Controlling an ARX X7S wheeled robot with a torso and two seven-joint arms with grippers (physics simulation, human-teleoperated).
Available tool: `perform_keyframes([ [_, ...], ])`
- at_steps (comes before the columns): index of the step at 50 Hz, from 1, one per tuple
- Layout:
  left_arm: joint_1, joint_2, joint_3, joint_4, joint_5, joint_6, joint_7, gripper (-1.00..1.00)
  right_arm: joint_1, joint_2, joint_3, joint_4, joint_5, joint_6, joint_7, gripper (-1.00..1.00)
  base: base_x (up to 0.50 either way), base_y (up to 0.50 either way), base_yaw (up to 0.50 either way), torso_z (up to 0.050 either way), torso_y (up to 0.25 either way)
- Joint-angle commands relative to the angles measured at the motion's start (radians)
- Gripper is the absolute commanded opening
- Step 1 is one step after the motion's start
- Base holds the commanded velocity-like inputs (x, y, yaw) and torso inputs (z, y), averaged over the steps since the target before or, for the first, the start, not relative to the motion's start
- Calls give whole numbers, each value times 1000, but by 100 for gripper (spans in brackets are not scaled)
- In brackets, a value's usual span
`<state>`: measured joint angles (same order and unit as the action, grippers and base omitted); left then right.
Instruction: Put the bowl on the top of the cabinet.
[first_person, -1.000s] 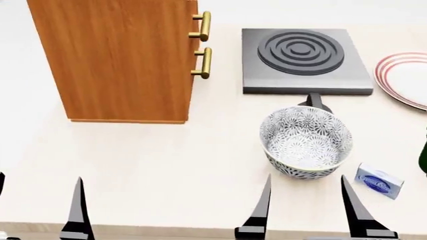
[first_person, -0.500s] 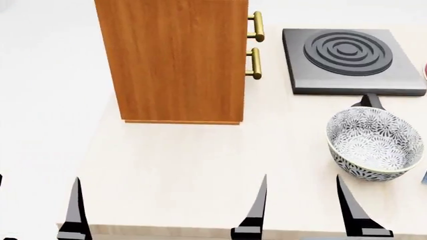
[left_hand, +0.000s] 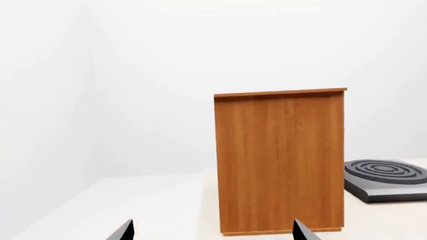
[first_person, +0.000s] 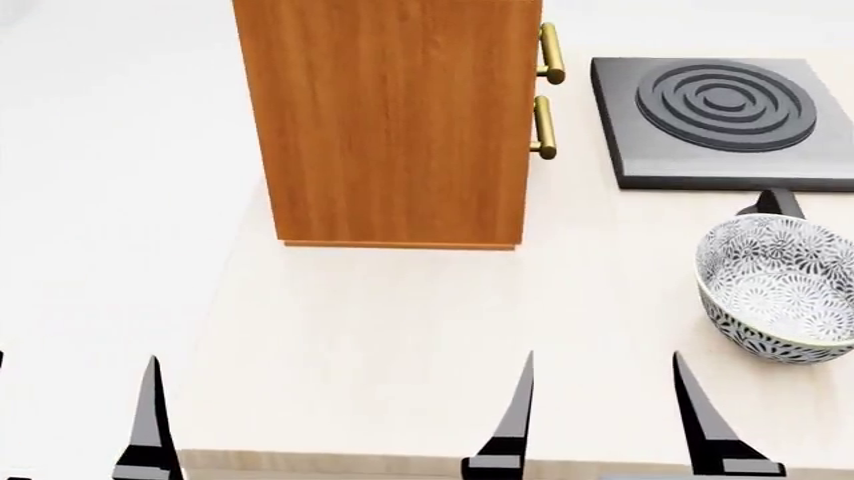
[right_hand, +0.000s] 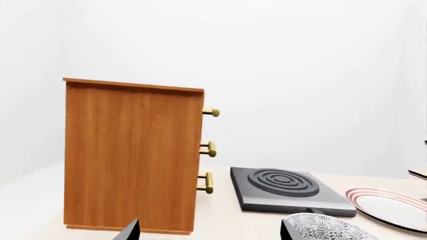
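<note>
Both grippers, left (first_person: 74, 420) and right (first_person: 601, 415), hang spread and empty over the pale tabletop (first_person: 374, 330); the patterned round bowl (first_person: 781, 300) sits beside the boxy wood-grain cabinet (first_person: 400, 120).

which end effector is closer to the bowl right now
The right. The right end effector sits open just short of the bowl, off to its left. The left end effector, also open, is far across the table.

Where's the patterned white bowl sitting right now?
In the head view the deep white leaf-patterned bowl sits on the pale tabletop at far right, just in front of the dark grey hotplate, right of the orange-brown wooden cabinet.
</note>
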<state>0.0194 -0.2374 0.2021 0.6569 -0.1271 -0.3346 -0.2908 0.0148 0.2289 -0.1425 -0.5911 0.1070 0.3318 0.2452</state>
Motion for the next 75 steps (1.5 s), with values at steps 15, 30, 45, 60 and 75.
perform_keyframes([
  [15,3,-20,15,8,-10,7,-22,100,-1,17,-9,-5,17,2,22,100,379,156,0,0,0],
  [30,8,-31,26,17,-8,10,-36,100,-4,30,-21,-22,10,17,37,100,55,0,0,0,0],
  [45,5,-40,34,30,-12,0,-47,100,-1,38,-26,-26,7,17,49,100,500,0,0,0,0],
  [60,7,-47,43,32,-12,3,-59,100,-8,47,-39,-32,2,9,57,100,62,0,0,0,0],
  [75,6,-53,47,25,-16,15,-66,100,-8,52,-37,-24,16,-6,60,100,441,27,0,0,1],
])
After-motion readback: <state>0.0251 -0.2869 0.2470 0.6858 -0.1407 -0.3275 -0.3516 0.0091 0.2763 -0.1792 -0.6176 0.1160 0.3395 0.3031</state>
